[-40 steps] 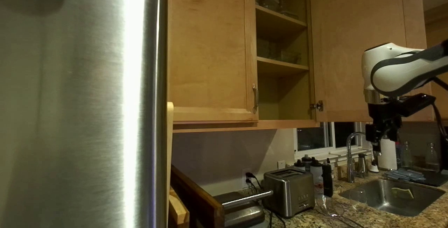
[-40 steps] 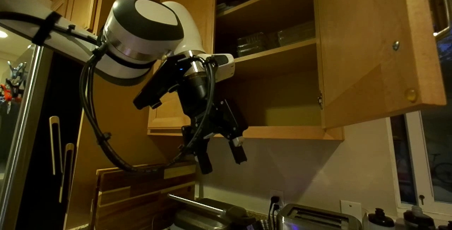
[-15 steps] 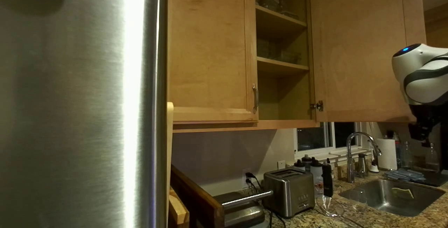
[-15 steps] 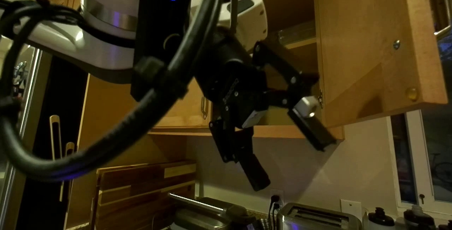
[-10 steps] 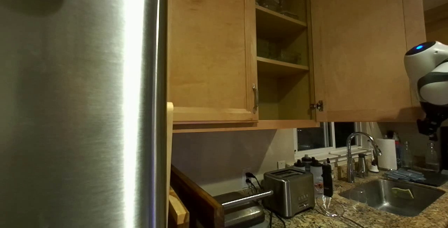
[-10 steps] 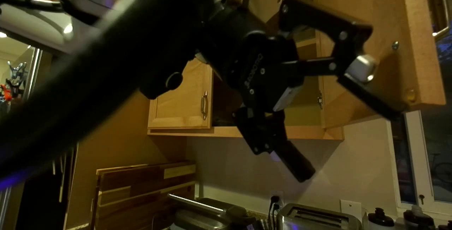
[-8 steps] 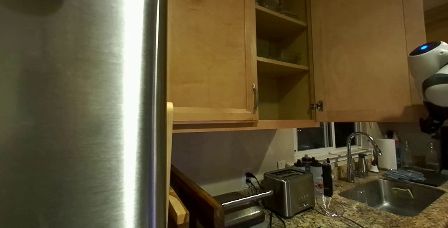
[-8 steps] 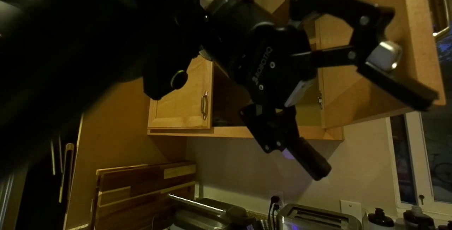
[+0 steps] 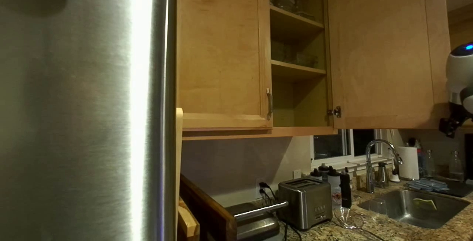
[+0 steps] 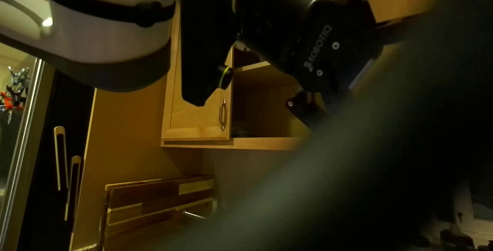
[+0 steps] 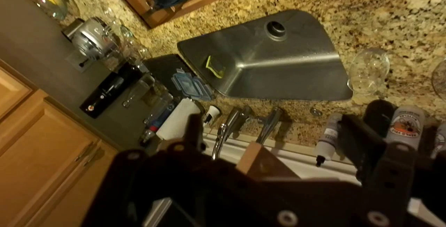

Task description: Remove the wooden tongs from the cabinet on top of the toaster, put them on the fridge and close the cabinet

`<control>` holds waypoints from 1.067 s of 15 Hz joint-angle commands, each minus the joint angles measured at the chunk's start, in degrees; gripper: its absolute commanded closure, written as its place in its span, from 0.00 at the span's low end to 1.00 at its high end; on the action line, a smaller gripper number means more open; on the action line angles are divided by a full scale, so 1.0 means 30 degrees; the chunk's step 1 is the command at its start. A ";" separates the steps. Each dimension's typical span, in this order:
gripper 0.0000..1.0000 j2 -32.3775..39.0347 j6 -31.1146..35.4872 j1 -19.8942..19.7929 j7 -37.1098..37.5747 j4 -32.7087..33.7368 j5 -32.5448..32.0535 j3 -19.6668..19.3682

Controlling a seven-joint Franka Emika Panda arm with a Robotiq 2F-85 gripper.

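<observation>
Can see the gripper (image 11: 270, 119) with jaws spread wide apart near the open door (image 9: 380, 48) of the cabinet (image 9: 264, 67); cannot tell whether touching it. Can make out wooden tongs (image 10: 57, 158) upright against a dark surface (image 10: 42, 189), left of the cabinet in an exterior view, and the toaster (image 9: 306, 202) below the cabinet.

The cabinet (image 9: 221, 56) is honey-coloured, the toaster (image 9: 305, 206) silver, the countertop (image 11: 400, 20) speckled tan, the claw (image 11: 273, 129) black.
</observation>
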 commanded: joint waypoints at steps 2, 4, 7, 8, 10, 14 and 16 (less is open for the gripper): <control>0.00 0.0802 0.3573 -0.0504 0.0275 0.0043 -0.1217 -0.0547; 0.00 0.1160 0.4712 -0.0609 0.0118 0.0055 -0.1220 -0.0645; 0.00 0.1621 0.6118 -0.0738 -0.0378 -0.0052 -0.0937 -0.0633; 0.00 0.1593 0.6364 -0.0674 -0.0757 -0.0211 -0.0769 -0.0632; 0.00 0.1377 0.6921 -0.0718 -0.1353 -0.0651 -0.0795 -0.0426; 0.00 0.0101 0.6712 -0.0607 -0.3258 -0.1992 -0.0527 0.0171; 0.00 -0.0624 0.6259 -0.0783 -0.4039 -0.2745 -0.0542 0.0543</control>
